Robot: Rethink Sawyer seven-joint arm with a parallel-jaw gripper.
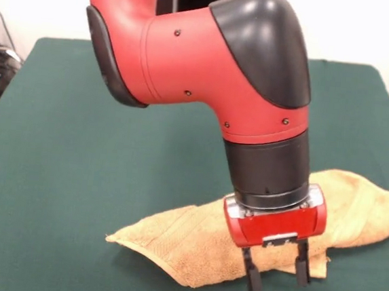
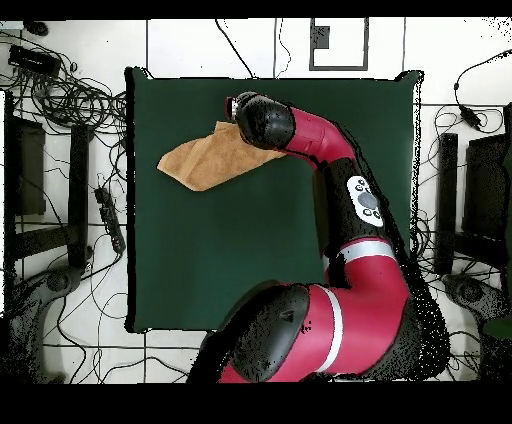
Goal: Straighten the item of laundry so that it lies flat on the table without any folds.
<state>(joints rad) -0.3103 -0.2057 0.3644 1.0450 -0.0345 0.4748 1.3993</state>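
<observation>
While the arm hides the gripper from above, the front view lets us see the gripper [image 1: 278, 274] with its two fingers [image 1: 254, 276] apart, holding nothing, right over the near edge of the towel [image 1: 192, 244]. From above, we see the rumpled towel [image 2: 205, 160] near one end of the table [image 2: 200, 260].

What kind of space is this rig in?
Likely a robotics lab: a green felt-topped table on a tiled floor, loose cables all around, and dark equipment racks alongside.
</observation>
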